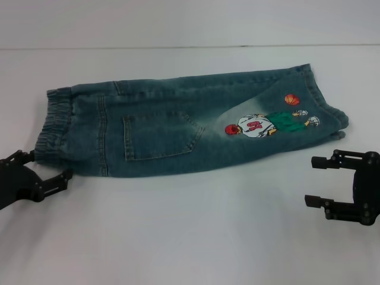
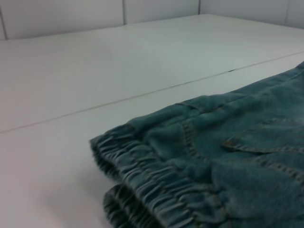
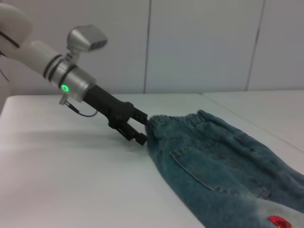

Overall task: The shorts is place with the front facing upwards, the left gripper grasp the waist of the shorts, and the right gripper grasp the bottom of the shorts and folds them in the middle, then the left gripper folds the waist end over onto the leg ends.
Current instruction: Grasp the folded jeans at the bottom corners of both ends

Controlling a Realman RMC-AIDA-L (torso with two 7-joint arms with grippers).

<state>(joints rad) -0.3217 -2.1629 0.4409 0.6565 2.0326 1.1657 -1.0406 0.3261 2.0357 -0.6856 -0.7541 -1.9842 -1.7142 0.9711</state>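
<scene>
The shorts (image 1: 178, 127) lie folded lengthwise on the white table, with a back pocket (image 1: 157, 136) and a cartoon patch (image 1: 261, 124) facing up. Their ruffled waist (image 1: 56, 124) points left and the leg ends (image 1: 323, 101) point right. My left gripper (image 1: 44, 167) is open at the waist's near corner, its fingertips right at the band's edge. The right wrist view shows that gripper (image 3: 141, 127) against the waist (image 3: 190, 118). In the left wrist view the waist (image 2: 142, 180) fills the foreground. My right gripper (image 1: 312, 181) is open, just in front of the leg ends and apart from them.
The white table (image 1: 178, 237) extends in front of the shorts between both grippers. A seam line (image 1: 178, 46) crosses the table behind the shorts. A pale panelled wall (image 3: 199, 42) stands beyond the table.
</scene>
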